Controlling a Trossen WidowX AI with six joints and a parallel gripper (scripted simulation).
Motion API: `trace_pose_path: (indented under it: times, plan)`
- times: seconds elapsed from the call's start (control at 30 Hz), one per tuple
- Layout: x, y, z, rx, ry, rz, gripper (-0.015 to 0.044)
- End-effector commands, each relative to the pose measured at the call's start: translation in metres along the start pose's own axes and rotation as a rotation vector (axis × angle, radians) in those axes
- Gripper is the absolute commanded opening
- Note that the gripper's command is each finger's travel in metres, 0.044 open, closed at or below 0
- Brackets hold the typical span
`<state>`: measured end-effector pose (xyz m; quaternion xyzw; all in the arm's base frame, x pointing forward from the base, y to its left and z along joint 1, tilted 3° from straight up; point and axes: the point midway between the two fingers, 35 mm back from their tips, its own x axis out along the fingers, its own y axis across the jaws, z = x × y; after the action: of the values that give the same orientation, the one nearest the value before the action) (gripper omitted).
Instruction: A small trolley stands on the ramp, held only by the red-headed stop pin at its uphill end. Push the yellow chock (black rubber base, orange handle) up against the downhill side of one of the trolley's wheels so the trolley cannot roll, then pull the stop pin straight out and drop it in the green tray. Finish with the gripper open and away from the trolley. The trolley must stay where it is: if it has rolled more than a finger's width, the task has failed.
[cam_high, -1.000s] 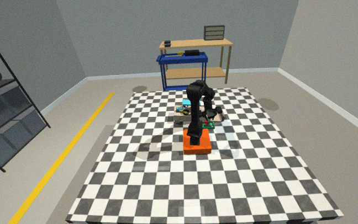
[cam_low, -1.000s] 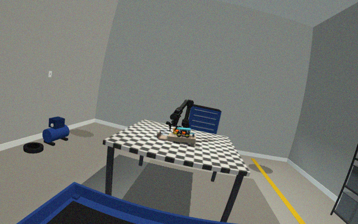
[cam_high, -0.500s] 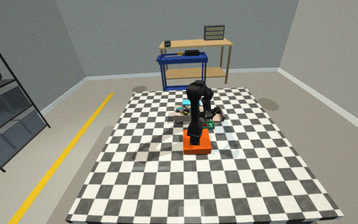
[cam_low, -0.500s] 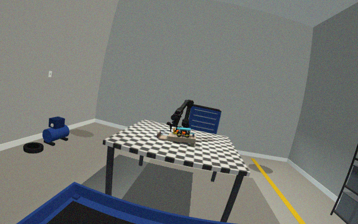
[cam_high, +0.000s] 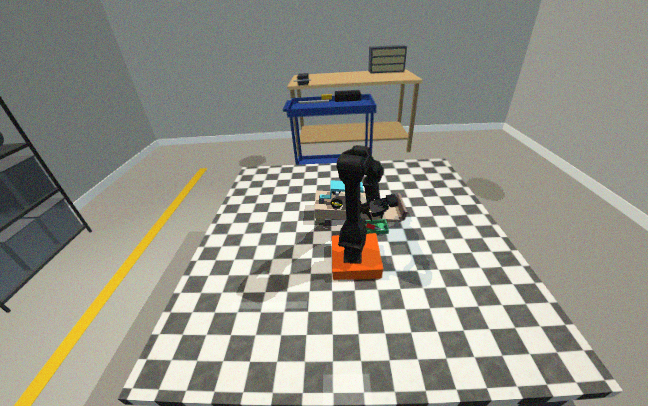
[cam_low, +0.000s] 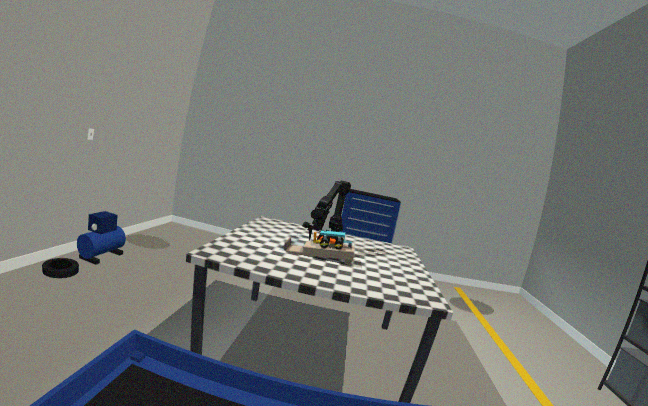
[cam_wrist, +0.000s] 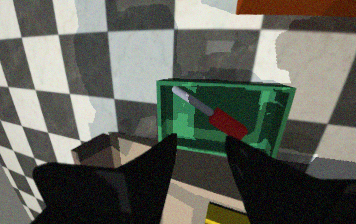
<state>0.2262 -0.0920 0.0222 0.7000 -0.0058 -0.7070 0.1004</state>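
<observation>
The red-headed stop pin (cam_wrist: 227, 123) (cam_high: 371, 227) lies loose on the floor of the green tray (cam_wrist: 225, 90) (cam_high: 384, 230), with its grey shaft pointing to the upper left. My gripper (cam_wrist: 201, 139) (cam_high: 372, 214) is open and empty. It hangs above the near rim of the tray, clear of the pin. The trolley (cam_high: 338, 186) (cam_low: 331, 235), with its cyan top, stands on the tan ramp (cam_high: 324, 215) (cam_low: 327, 253) beside the tray. A yellow and black shape (cam_high: 337, 203) sits at the trolley's wheels. I cannot tell the chock from the wheel there.
The arm's orange base (cam_high: 357, 264) (cam_wrist: 295, 6) stands just in front of the tray. A yellow patch (cam_wrist: 225, 216) shows at the lower edge of the wrist view. A blue cart (cam_high: 329, 107) and a wooden shelf (cam_high: 355, 79) stand behind the table.
</observation>
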Motion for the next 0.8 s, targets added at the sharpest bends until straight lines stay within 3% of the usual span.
trace_pose_path:
  times: [0.0,0.77]
  plan:
    - [0.002,-0.003,0.001,0.003,-0.004,0.003,0.019]
    - [0.006,-0.013,0.0,0.003,-0.004,0.001,0.019]
